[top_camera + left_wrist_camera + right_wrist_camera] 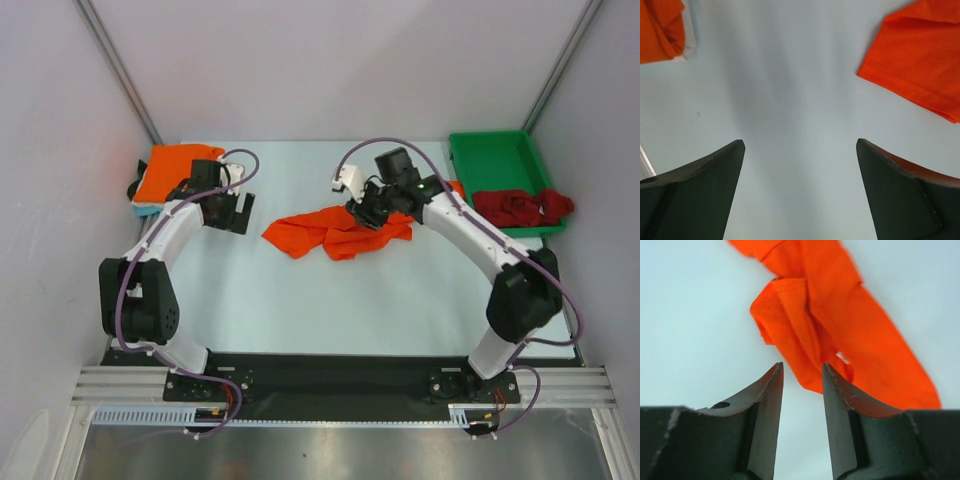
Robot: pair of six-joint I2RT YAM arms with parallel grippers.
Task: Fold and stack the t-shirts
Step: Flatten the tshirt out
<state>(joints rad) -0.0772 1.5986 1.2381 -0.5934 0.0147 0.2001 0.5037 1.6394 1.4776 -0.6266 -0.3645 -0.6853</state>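
Note:
A crumpled orange t-shirt [335, 232] lies on the table's middle. It also shows in the right wrist view [840, 325] and the left wrist view [920, 60]. A folded orange t-shirt [175, 168] lies on a pale blue one [146, 208] at the back left. A dark red t-shirt [520, 207] hangs over the green tray [490, 155]. My left gripper [228, 212] is wide open and empty over bare table [800, 142], left of the crumpled shirt. My right gripper [365, 212] is over the shirt's right part, its jaws a little apart with nothing between them [802, 366].
The green tray stands at the back right corner. Grey walls close the table on three sides. The folded stack's corner shows at the upper left of the left wrist view [660, 27]. Bare table lies in front of the crumpled shirt.

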